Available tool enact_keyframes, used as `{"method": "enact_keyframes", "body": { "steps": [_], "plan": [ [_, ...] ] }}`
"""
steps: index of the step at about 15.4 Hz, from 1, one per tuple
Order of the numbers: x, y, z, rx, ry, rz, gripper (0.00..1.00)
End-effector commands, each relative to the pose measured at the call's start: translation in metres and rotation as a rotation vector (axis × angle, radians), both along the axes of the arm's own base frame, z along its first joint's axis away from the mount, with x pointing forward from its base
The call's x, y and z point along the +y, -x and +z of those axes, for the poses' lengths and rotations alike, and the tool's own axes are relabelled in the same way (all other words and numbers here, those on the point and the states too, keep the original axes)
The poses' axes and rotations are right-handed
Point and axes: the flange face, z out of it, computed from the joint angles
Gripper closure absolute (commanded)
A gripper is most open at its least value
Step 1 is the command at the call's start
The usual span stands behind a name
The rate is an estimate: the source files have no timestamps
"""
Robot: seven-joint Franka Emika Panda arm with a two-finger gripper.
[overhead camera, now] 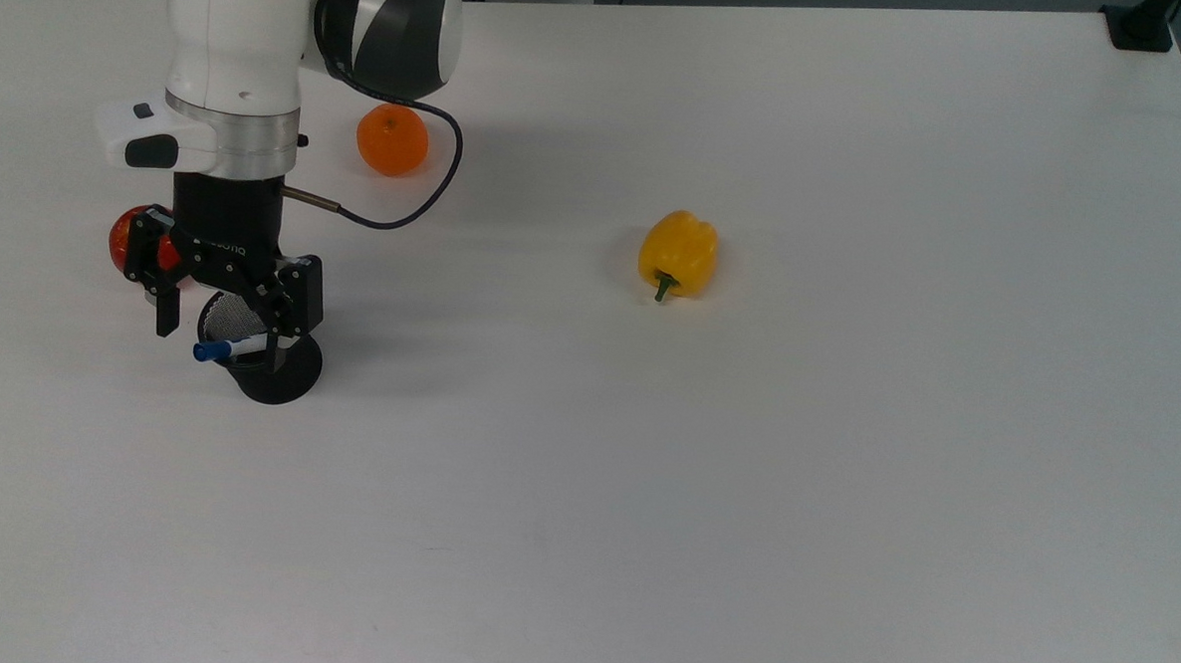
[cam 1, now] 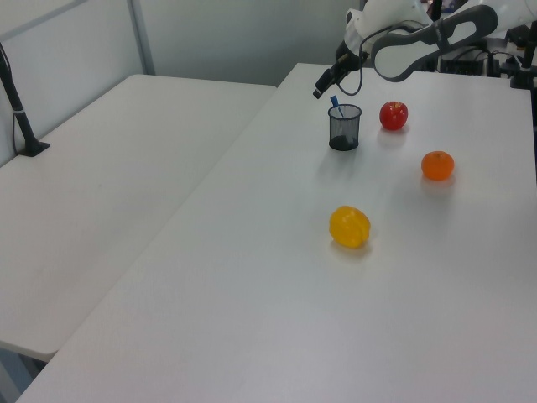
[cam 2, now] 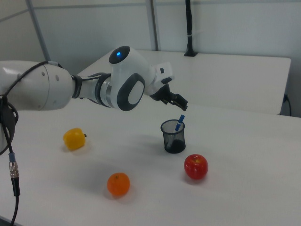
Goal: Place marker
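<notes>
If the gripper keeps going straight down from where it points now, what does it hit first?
Most likely the marker standing tilted in the black mesh cup, or the cup's rim. The gripper hangs just above them with its jaws open. Depth is hard to judge, so which comes first is uncertain.

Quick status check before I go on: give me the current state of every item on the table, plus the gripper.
gripper: open, holding nothing, above the cup
marker: standing tilted in the cup, blue end sticking out over the rim
mesh cup: upright on the table, marker inside
apple: resting on the table beside the cup
orange: resting on the table, apart from the rest
yellow pepper: lying on its side, stem toward the top view's bottom
</notes>
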Motion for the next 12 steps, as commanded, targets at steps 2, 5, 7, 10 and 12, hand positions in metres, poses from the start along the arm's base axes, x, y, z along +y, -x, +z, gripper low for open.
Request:
{"method": "enact_keyframes", "body": {
  "steps": [2, 5, 7, 10, 12],
  "plan": [
    [0.014, 0.005, 0.02, -0.026, 0.003, 0.006, 0.0],
    [0.032, 0.012, 0.043, 0.055, -0.01, 0.018, 0.0],
    [0.059, 0.02, 0.057, 0.122, -0.016, 0.047, 0.0],
    [0.103, 0.036, 0.077, 0.232, -0.018, 0.098, 0.0],
    [0.128, 0.052, 0.087, 0.328, -0.018, 0.124, 0.0]
  ]
}}
